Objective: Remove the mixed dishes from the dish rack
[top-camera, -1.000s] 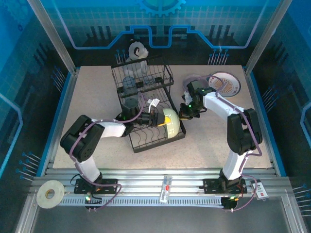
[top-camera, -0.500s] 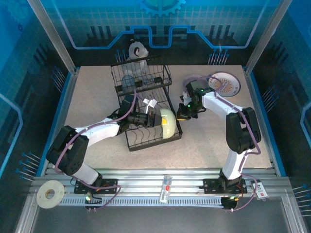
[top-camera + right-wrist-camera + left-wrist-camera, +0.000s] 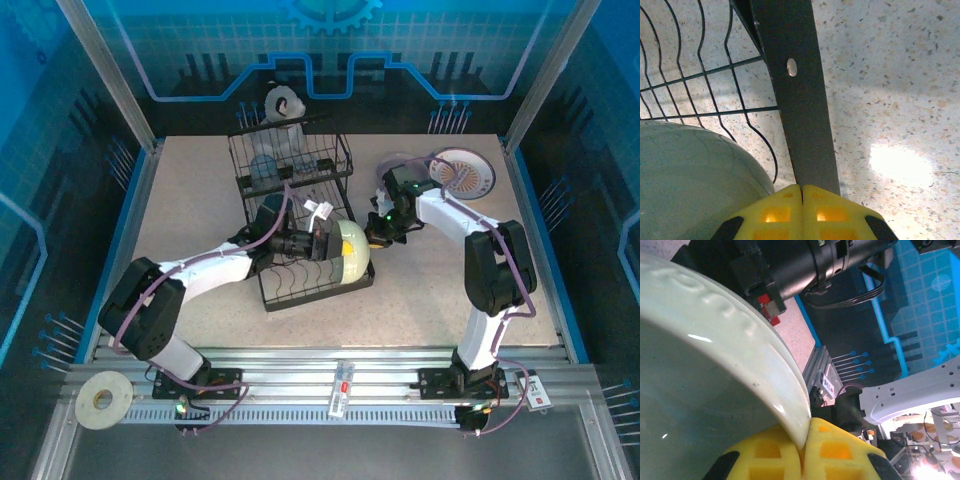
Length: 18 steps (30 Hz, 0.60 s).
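The black wire dish rack (image 3: 290,275) lies at mid-table. At its near right end my left gripper (image 3: 326,243) is shut on the rim of a pale green bowl (image 3: 352,250), which stands tilted on edge. In the left wrist view the yellow fingertips (image 3: 790,452) pinch that rim (image 3: 790,405). My right gripper (image 3: 377,236) is shut, its tips (image 3: 801,192) against the rack's black frame bar (image 3: 795,100), the green bowl (image 3: 690,180) beside them. An orange-rimmed white plate (image 3: 463,172) and a lavender bowl (image 3: 402,160) sit on the table at the back right.
A grey-and-white dog figurine (image 3: 281,104) stands behind the rack's raised basket (image 3: 292,160), which holds a clear tumbler (image 3: 266,171). A tape roll (image 3: 103,397) rests on the front rail. Bare tabletop (image 3: 190,200) lies left of the rack.
My left arm has stretched out and the green bowl has shifted slightly right and up. The rack's near end slid a little to the left. The right gripper has barely moved.
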Tool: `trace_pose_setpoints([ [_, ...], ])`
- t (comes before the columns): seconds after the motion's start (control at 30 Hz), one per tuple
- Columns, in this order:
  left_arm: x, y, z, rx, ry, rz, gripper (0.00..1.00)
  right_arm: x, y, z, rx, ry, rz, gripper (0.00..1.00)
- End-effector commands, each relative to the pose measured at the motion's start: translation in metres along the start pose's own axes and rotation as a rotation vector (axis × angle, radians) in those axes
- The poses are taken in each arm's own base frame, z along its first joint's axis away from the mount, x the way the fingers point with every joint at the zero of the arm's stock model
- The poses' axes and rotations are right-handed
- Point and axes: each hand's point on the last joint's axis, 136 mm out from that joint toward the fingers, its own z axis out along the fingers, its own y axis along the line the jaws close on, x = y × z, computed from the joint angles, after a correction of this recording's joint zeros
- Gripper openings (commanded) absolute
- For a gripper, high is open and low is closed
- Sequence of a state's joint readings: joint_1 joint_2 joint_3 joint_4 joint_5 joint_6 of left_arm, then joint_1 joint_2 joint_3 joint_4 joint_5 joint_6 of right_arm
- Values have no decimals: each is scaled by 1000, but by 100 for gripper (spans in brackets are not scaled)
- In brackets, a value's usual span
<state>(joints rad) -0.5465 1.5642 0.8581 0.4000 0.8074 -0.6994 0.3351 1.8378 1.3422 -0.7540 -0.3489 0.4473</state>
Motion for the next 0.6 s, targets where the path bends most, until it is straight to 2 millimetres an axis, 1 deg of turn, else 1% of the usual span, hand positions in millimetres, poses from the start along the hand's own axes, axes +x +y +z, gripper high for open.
trace_pose_setpoints([
  [0.0,-39,-53,-3,143,-102,204,0,-5,-12,7,54,-12,17,0],
  [0.13,-40,-61,-7,130,-100,230,0,-4,-12,5,56,-17,18,0],
  [0.3,-41,-79,-20,79,-102,307,0,-7,-12,1,53,-30,21,0],
  [0.5,-34,-81,-35,-61,-67,396,0,-16,-8,-11,34,-64,26,0],
  [0.57,-30,-84,-41,-105,-42,441,0,-19,-6,-17,26,-77,27,3],
])
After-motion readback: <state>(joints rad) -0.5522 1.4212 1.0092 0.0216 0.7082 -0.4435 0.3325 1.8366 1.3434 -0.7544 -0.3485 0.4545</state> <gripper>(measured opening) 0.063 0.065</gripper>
